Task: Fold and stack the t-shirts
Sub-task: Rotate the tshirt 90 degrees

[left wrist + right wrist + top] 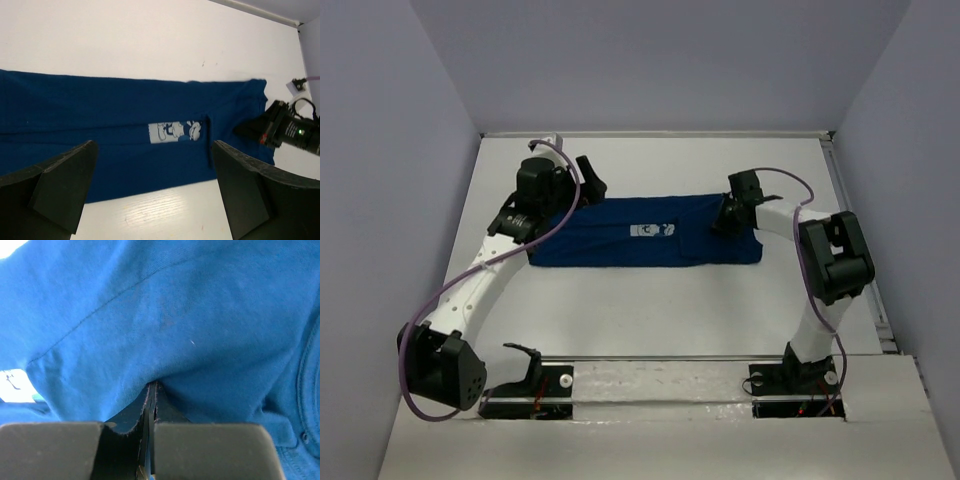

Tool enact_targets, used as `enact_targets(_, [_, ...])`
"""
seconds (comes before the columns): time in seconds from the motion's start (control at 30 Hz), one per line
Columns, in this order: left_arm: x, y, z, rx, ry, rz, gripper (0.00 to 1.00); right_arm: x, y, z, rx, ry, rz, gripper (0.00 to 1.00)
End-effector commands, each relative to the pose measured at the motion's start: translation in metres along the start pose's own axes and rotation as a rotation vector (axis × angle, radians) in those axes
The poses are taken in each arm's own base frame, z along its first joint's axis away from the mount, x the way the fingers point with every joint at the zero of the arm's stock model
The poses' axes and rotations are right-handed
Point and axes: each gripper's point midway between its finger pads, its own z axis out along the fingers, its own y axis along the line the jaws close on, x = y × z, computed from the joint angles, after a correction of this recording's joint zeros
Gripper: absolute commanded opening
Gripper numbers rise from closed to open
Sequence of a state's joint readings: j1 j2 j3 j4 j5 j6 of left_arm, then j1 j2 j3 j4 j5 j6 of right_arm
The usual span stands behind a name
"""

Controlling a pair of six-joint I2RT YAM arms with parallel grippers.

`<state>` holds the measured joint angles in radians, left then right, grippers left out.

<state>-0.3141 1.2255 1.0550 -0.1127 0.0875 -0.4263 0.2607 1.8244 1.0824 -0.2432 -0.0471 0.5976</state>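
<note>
In the top view the right gripper (725,216) tips are hidden; close up they pinch the t-shirt (200,315). The left gripper (154,147) is spread wide.

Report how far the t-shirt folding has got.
Done: the dark royal-blue cloth t-shirt lies folded into a long band on the white table. In hand: right jaws shut on its right end, left jaws open near the other. Left: cross folds; no stack yet.
</note>
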Motion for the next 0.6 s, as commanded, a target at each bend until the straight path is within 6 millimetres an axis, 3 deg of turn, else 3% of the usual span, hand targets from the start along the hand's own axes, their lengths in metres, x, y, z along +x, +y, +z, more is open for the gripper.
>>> enact_targets(0.0, [-0.004, 0.007, -0.020, -0.055, -0.011, 0.020, 0.99, -0.043, 0.010, 0.048, 0.017, -0.052, -0.028, 0.00])
enact_targets(0.03, [-0.003, 0.008, -0.025, -0.059, -0.011, 0.015, 0.99, -0.057, 0.020, 0.057, 0.002, -0.063, -0.031, 0.00])
enact_targets(0.07, [-0.002, 0.009, -0.027, -0.067, -0.007, 0.012, 0.99, -0.093, 0.047, 0.073, -0.043, -0.103, -0.043, 0.00])
enact_targets(0.1, [0.000, 0.010, -0.031, -0.076, 0.005, 0.008, 0.99, -0.114, 0.067, 0.078, -0.103, -0.109, -0.046, 0.00])
enact_targets(0.13, [0.001, 0.012, -0.033, -0.087, 0.010, 0.006, 0.99, -0.104, 0.062, 0.113, -0.081, -0.032, -0.045, 0.04])
enact_targets(0.17, [0.001, 0.012, -0.034, -0.090, 0.015, 0.006, 0.99, -0.136, 0.088, 0.118, -0.143, -0.095, -0.049, 0.04])
enact_targets(0.2, [0.003, 0.013, -0.037, -0.097, 0.031, 0.006, 0.99, -0.196, 0.142, 0.079, -0.269, -0.195, -0.062, 0.12])
enact_targets(0.23, [-0.003, 0.010, -0.039, -0.094, 0.024, 0.014, 0.99, -0.211, 0.159, 0.070, -0.318, -0.218, -0.051, 0.20])
enact_targets(0.27, [-0.005, 0.009, -0.041, -0.096, 0.025, 0.017, 0.99, -0.215, 0.167, 0.068, -0.345, -0.217, -0.049, 0.44])
enact_targets(0.3, [-0.008, 0.008, -0.044, -0.096, 0.023, 0.020, 0.99, -0.231, 0.187, 0.041, -0.416, -0.260, -0.060, 0.55])
enact_targets(0.33, [-0.017, 0.003, -0.048, -0.084, 0.001, 0.026, 0.99, -0.230, 0.191, 0.030, -0.436, -0.256, -0.060, 0.64])
enact_targets(0.37, [-0.024, 0.006, -0.050, -0.106, -0.026, 0.033, 0.99, -0.258, 0.217, -0.039, -0.532, -0.381, -0.087, 0.79])
enact_targets(0.4, [-0.028, 0.004, -0.052, -0.102, -0.038, 0.034, 0.99, -0.258, 0.222, -0.062, -0.568, -0.409, -0.100, 0.86])
enact_targets(0.43, [-0.034, 0.000, -0.054, -0.092, -0.050, 0.034, 0.99, -0.225, 0.198, -0.039, -0.519, -0.331, -0.074, 0.98])
enact_targets(0.47, [-0.036, -0.001, -0.054, -0.086, -0.052, 0.040, 0.99, -0.227, 0.202, -0.063, -0.561, -0.382, -0.087, 1.00])
enact_targets(0.5, [-0.038, -0.004, -0.055, -0.076, -0.058, 0.042, 0.99, -0.223, 0.214, -0.121, -0.625, -0.430, -0.111, 1.00])
enact_targets(0.53, [-0.040, -0.006, -0.055, -0.067, -0.062, 0.043, 0.99, -0.208, 0.212, -0.131, -0.635, -0.421, -0.112, 1.00])
enact_targets(0.57, [-0.039, -0.011, -0.055, -0.040, -0.058, 0.037, 0.99, -0.156, 0.203, -0.107, -0.619, -0.329, -0.115, 0.94])
